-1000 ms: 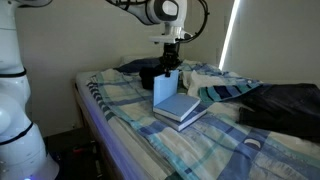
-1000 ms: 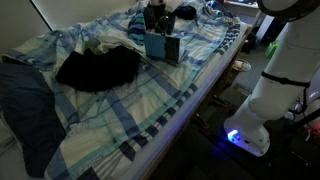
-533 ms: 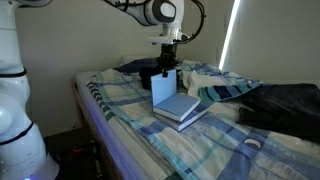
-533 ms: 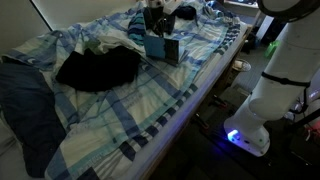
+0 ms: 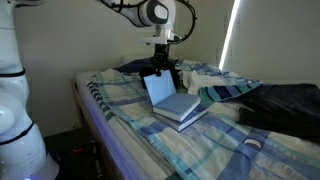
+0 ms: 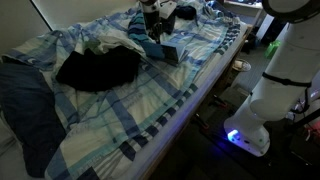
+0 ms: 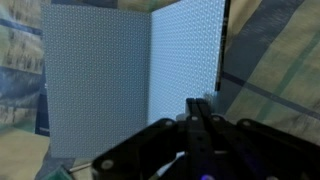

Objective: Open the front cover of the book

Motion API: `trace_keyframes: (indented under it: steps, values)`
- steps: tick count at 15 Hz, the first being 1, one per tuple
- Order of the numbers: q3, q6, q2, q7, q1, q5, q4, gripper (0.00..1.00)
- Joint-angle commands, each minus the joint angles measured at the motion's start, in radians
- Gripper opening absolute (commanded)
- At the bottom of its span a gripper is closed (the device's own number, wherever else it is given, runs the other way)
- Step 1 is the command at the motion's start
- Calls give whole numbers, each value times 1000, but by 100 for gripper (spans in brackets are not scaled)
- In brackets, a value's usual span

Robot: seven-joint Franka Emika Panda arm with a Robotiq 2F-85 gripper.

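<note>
Book [image 5: 185,110] lay flat on another book on blue plaid bedding [image 5: 125,128], centre of frame in an exterior view, upper centre in the other [image 6: 168,50]. Thick hardback, light blue, pale page edges facing lower right. Spine edge ran diagonally, lower left to upper right of the frame; which side of the book was the longer, could not tell.

Front cover [image 5: 158,88] was lifted off the block, hinged at the spine and leaning back toward upper left past upright, with its pale whitish-blue inner face turned to the right of frame and its top edge the highest part.

Gripper [image 5: 163,66] hung from above right at the cover's top edge, near or touching it; contact could not be confirmed. In an exterior view it [image 6: 155,27] sat just above the book, upper centre.

In the wrist view the gripper [image 7: 200,108] came in from the bottom with the fingers pressed together and no gap between the tips. Nothing clearly pinched; whether the thin cover edge was caught, could not tell.

The wrist view also showed two pale dotted panels of the book [image 7: 95,80] meeting at a vertical crease near frame centre. Which one was cover and which page, could not tell. Any writing was too blurred to read.

Dark clothing [image 6: 98,68] lay on the bedding left of the book, close to it. White robot base [image 6: 268,95] stood at the right edge
</note>
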State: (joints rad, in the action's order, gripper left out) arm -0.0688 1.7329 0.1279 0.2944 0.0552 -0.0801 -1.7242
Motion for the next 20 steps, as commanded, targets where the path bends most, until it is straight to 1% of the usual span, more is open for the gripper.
trace_keyframes:
  steps: [1,5,14,20]
  values:
    - [-13,8,-53,33,15,-37,-60,5]
    - [-27,1,-69,60,31,-62,-86,5]
    - [-36,-12,-36,45,48,-136,-130,5]
    - [-51,-21,-42,50,69,-172,-170,5]
